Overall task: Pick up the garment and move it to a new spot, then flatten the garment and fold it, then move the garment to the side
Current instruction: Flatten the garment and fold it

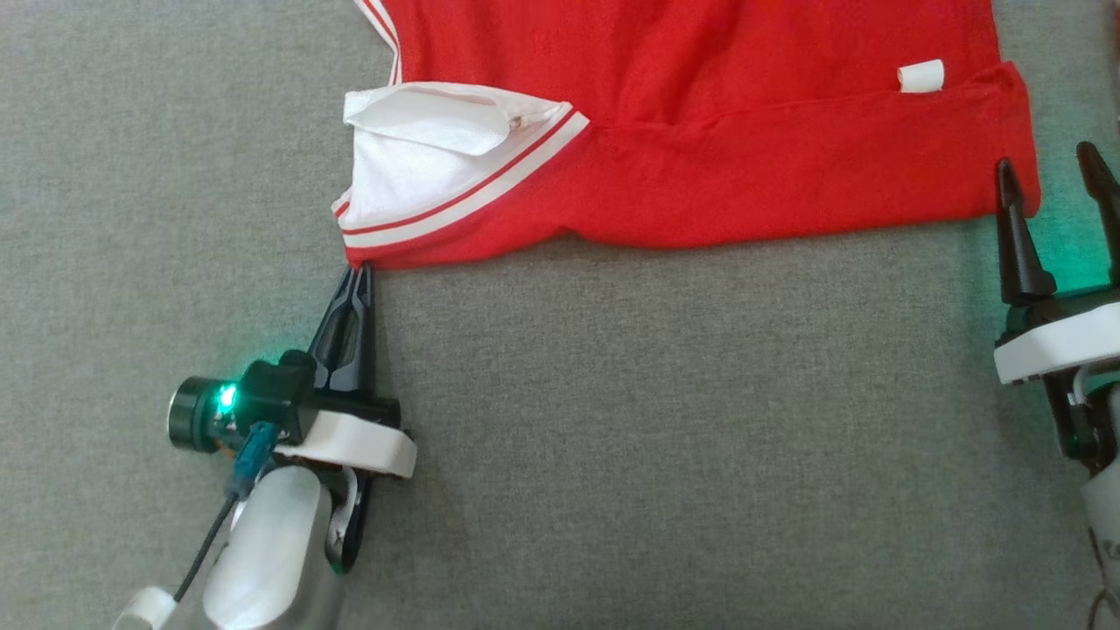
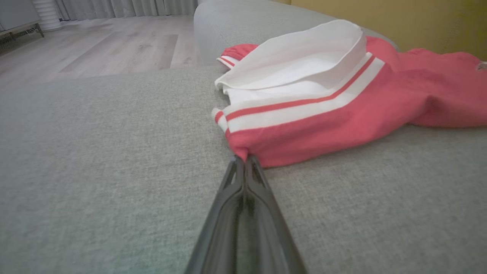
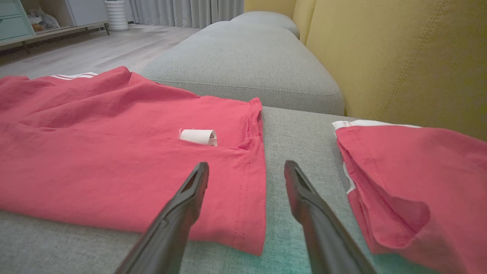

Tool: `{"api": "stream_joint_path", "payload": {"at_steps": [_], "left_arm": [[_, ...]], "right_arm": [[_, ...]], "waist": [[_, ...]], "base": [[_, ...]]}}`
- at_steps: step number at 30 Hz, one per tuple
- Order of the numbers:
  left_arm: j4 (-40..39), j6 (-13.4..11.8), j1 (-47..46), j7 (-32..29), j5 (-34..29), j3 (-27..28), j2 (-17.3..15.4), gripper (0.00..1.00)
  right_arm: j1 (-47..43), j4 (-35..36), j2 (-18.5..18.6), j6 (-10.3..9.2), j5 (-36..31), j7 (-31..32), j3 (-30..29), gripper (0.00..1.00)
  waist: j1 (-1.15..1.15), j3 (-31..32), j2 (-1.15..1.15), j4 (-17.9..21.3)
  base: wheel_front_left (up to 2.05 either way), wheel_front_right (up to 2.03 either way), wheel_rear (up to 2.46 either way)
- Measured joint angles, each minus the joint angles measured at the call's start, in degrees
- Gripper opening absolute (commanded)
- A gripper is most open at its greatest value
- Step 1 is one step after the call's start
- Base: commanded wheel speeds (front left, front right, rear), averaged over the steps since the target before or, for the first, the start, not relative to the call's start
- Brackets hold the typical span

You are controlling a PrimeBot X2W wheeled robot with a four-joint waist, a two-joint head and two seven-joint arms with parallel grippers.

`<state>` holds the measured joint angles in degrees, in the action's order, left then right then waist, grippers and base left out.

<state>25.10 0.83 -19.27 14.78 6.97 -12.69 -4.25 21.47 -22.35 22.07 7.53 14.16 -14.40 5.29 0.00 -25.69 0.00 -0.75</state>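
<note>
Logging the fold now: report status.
Left gripper shut on garment corner. Right gripper open, astride its side edge. Second red garment close beside it.

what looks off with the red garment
The garment isn't flat: by the corner pinched in the left claw, a white striped flap is turned back, and a curled white tag pokes from a fold near its right edge.

We see a grey woven-fabric sofa seat [image 1: 612, 437] spread across the head view. In the right wrist view, a second grey rounded seat cushion [image 3: 243, 57] adjoins it at 12 o'clock, and a mustard-yellow upholstered backrest [image 3: 399, 57] rises at 2 o'clock. Towards 10 o'clock we find a pale wood-plank floor [image 3: 95, 49], grey pleated curtains [image 3: 186, 11], a white ribbed cylinder [image 3: 116, 15] and a teal drawer cabinet [image 3: 13, 23].
</note>
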Motion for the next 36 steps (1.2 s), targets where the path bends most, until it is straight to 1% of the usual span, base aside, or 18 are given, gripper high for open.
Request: {"api": "stream_joint_path", "payload": {"at_steps": [2, 5, 15, 24, 28, 29, 30, 31, 32, 36], "left_arm": [[-0.09, 0.74, -0.05, 0.00, 0.00, -0.02, -0.03, 0.00], [-0.48, 1.19, -0.12, 0.00, -0.48, -0.13, -0.11, 0.00], [-4.14, 1.76, -0.09, -0.01, -1.26, -0.18, -0.66, 0.00], [-6.15, 2.21, 0.01, -0.02, -1.99, -0.33, -0.91, 0.00], [-6.72, 2.23, 0.74, -0.02, -1.99, -0.33, -0.99, 0.00], [-6.69, 2.24, 0.92, -0.02, -1.99, -0.34, -1.03, 0.00], [-6.68, 2.27, 1.00, -0.02, -1.99, -0.36, -1.08, 0.00], [-6.68, 2.27, 0.99, -0.02, -1.99, -0.37, -1.12, 0.00], [-6.68, 2.27, 0.99, -0.02, -1.99, -0.40, -1.13, 0.00], [-6.70, 2.29, 1.05, -0.02, -1.99, -0.52, -1.15, 0.00]], "right_arm": [[-0.01, 0.00, -0.05, 0.00, -0.01, 0.00, -0.13, 1.00], [-0.05, -0.07, -0.31, 0.00, -0.01, 0.00, -0.44, 1.00], [-1.18, -0.85, -1.05, 0.00, -0.04, 0.00, -0.86, 1.00], [-0.83, -7.34, -1.07, 0.01, -0.62, 0.00, -1.18, 1.00], [0.62, -9.91, -1.08, 0.00, -0.99, -0.24, -1.32, 1.00], [1.16, -10.65, -1.08, 0.00, -0.96, -0.24, -1.18, 0.74], [1.74, -11.45, -1.05, 0.00, -0.90, -0.24, -0.85, 0.44], [2.17, -12.05, -1.03, 0.00, -0.49, -0.23, -0.35, 0.16], [2.60, -12.66, -1.03, 0.01, -0.01, -0.21, 0.08, 0.00], [3.00, -13.81, -0.81, 0.00, 2.63, -0.11, 1.19, 0.00]], "waist": [[0.00, -0.02, 0.00, -0.13], [0.01, 0.09, 0.00, -0.33], [0.01, 0.46, 0.00, -0.80], [0.01, 0.52, 0.00, -1.83], [0.01, 0.68, 0.00, -2.01], [0.01, 0.73, 0.00, -2.05], [0.01, 0.80, 0.00, -2.11], [0.00, 0.87, 0.00, -2.17], [0.00, 0.95, 0.00, -2.23], [0.01, 1.82, 0.00, -2.50]], "base": [[0.00, 0.00, 0.00], [0.00, 0.00, 0.00], [0.00, 0.00, 0.00], [0.00, 0.00, 0.00], [0.00, 0.00, 0.00], [0.00, 0.00, 0.00], [0.00, 0.00, 0.00], [0.00, 0.00, 0.00], [0.00, 0.00, 0.00], [0.00, 0.00, 0.00]]}}
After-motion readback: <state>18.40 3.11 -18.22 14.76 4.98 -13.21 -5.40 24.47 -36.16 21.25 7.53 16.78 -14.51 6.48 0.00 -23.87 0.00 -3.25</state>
